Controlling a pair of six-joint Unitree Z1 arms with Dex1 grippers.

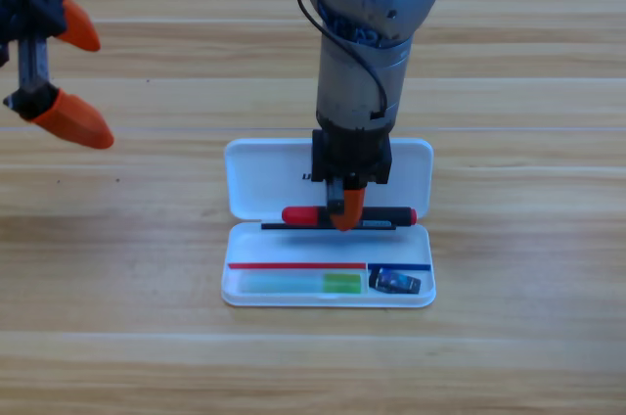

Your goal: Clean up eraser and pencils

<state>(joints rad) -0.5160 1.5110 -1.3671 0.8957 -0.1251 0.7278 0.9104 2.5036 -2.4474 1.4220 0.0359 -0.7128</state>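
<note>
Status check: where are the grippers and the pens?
Right gripper shut on red pen over open case. Green pen, eraser in tray. Left gripper waits, open, upper left.

Table point(509, 63) pale wood, grained, matt; case point(264, 165) white plastic, smooth, slightly glossy.

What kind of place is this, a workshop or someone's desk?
Probably a robot lab bench: a bare wooden table, two robot arms, and only a white pencil case. The right gripper holds the red pencil; the left gripper waits top-left.
</note>
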